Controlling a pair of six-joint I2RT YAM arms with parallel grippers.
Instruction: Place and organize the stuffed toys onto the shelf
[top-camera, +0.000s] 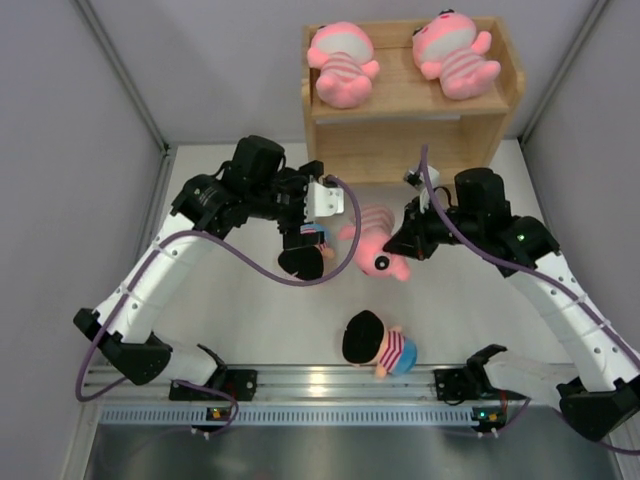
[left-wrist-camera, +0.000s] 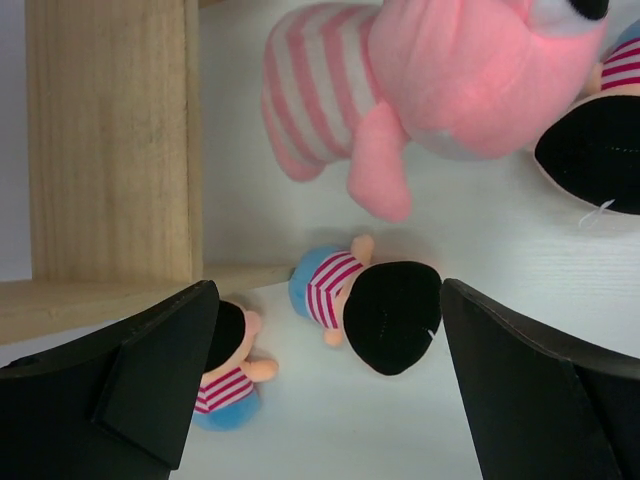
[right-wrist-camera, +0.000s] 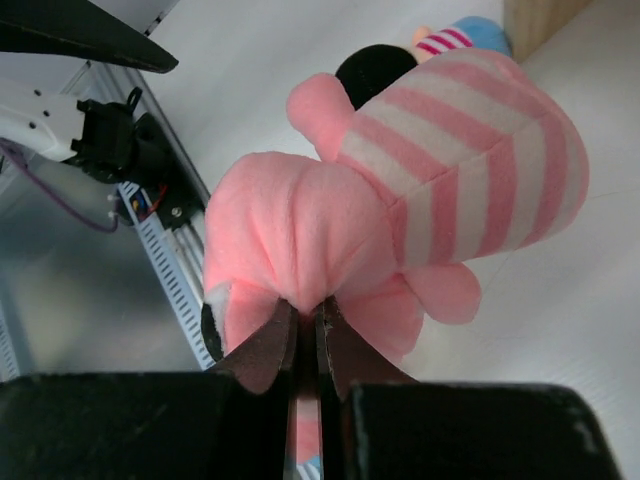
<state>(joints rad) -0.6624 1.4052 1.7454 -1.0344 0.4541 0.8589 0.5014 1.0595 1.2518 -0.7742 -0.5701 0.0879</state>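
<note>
Bench: white top, grey walls on three sides, both arm bases on the rail at the near edge.
Held toy: pink striped creature, caught by a fold of plush on its head. It looks to be hanging clear of the bench, just in front of the shelf and between the two arms.
Right fingers: clenched on that fold, almost no gap between them.
Left fingers: spread wide and grasping nothing, poised over a doll.
Doll under left fingers: on its side on the bench, black hair toward the wrist camera, untouched.
Second doll: on the bench just beside the shelf's foot, partly hidden by one left finger.
Third doll: on the bench near the rail, well apart from the shelf.
Shelf: light wood, at the far edge. Two pink toys lie on the top tier, left and right. You can see part of the lower tier from above, and it is empty.
Step in hand (judgement): bringing the third pink toy to the left gripper. Two of six are placed, and no dolls yet.
Next move (judgement): you need to pass it to the open left gripper. The pinch is small, so the toy may swing or slip. Bring the left arm in to take the toy.
</note>
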